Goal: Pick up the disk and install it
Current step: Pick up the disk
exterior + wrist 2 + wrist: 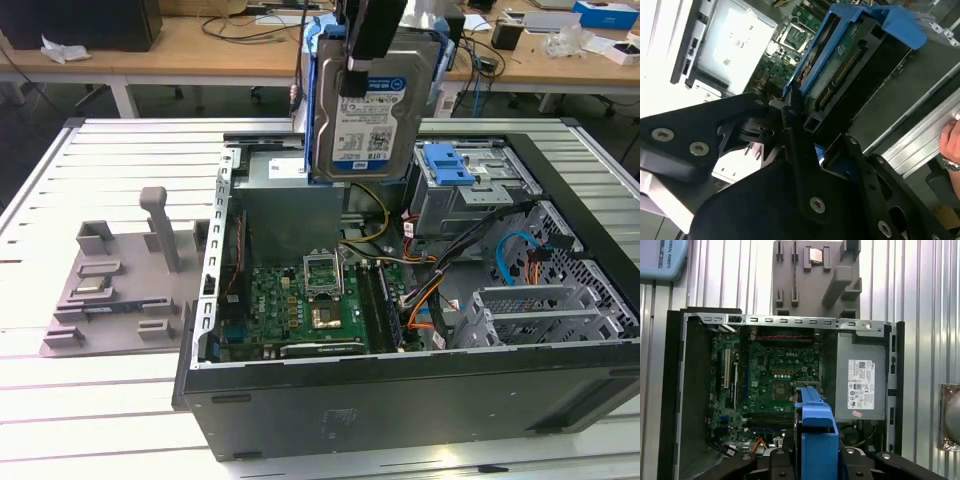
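The disk (365,120) is hanging upright above the open computer case (400,400), with the gripper (810,131) clamping its blue carrier from the top. Doing this step well calls for a firm grip, the drive staying square to the case and clear of the cables (432,292) inside it.

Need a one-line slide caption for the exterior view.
Gripper holds the disk upright above the open computer case on the slatted table.

An open computer case (400,400) lies on the slatted tabletop (90,420). Inside it sit a green motherboard (300,300), a grey power supply (860,385) and a small blue bracket (447,165). Just beside the case, on the exterior view's left, rests a grey parts fixture (120,280).
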